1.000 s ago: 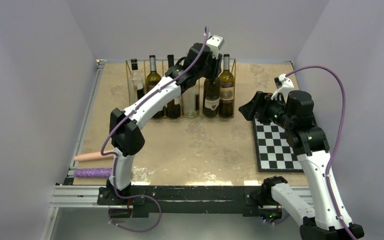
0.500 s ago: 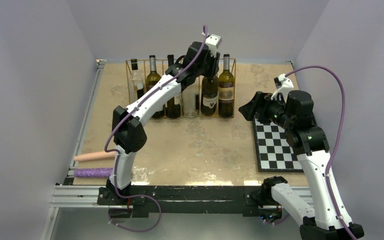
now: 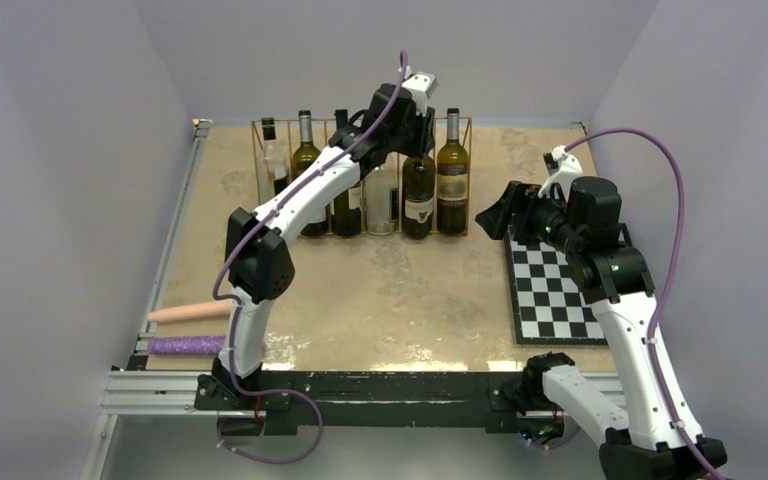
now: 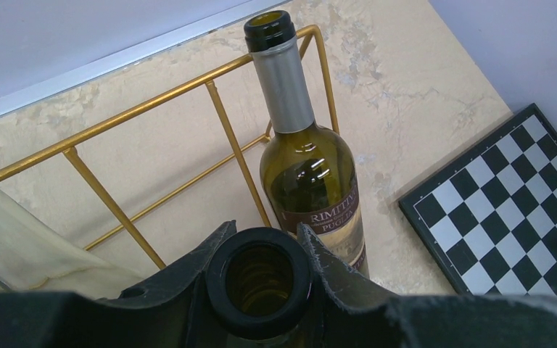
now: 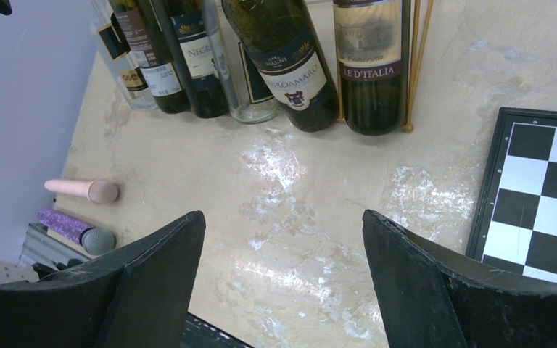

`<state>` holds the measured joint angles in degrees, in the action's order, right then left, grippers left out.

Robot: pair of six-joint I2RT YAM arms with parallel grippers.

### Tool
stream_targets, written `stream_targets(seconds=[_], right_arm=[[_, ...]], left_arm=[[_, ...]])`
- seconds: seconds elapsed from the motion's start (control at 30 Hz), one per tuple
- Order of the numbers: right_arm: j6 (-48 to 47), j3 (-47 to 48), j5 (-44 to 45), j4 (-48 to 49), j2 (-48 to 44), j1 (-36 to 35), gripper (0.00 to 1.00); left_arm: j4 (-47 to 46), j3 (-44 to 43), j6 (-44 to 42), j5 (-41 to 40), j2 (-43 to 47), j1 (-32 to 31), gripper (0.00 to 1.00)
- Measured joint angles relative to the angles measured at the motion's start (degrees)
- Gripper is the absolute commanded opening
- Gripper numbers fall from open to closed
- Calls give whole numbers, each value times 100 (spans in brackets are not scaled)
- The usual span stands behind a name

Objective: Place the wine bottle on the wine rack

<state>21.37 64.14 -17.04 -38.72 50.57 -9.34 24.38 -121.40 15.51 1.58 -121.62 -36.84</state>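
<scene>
At the left wrist, the left claw (image 4: 261,243) is clamped round the neck of the wine bottle (image 4: 260,283), with its fingers (image 4: 188,275) tight on either side. Gold wire of the wine rack (image 4: 234,145) rises just beyond the claw, then a neighbouring bottle (image 4: 312,174). From above, the wine bottle stands directly beneath that claw, in the rack's second slot from the right. At the right wrist, the right claw (image 5: 283,225) gapes wide, holding nothing; the wine bottle is ahead of it, leaning.
</scene>
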Motion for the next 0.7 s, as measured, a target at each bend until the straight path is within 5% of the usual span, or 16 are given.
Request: stream_targets(seconds=[0.13, 0.3, 0.43, 0.7], right_arm=[[-4, 0, 2, -2, 35, 0, 84], [-31, 0, 33, -11, 46, 0, 85], [-114, 0, 160, -81, 50, 0, 85], [-219, 0, 299, -125, 50, 0, 85]], left_arm=[[-85, 0, 50, 125, -55, 79, 25], [-317, 2, 83, 188, -160, 120, 31], [-754, 173, 46, 140, -203, 120, 45], [-1316, 328, -219, -184, -354, 120, 52]])
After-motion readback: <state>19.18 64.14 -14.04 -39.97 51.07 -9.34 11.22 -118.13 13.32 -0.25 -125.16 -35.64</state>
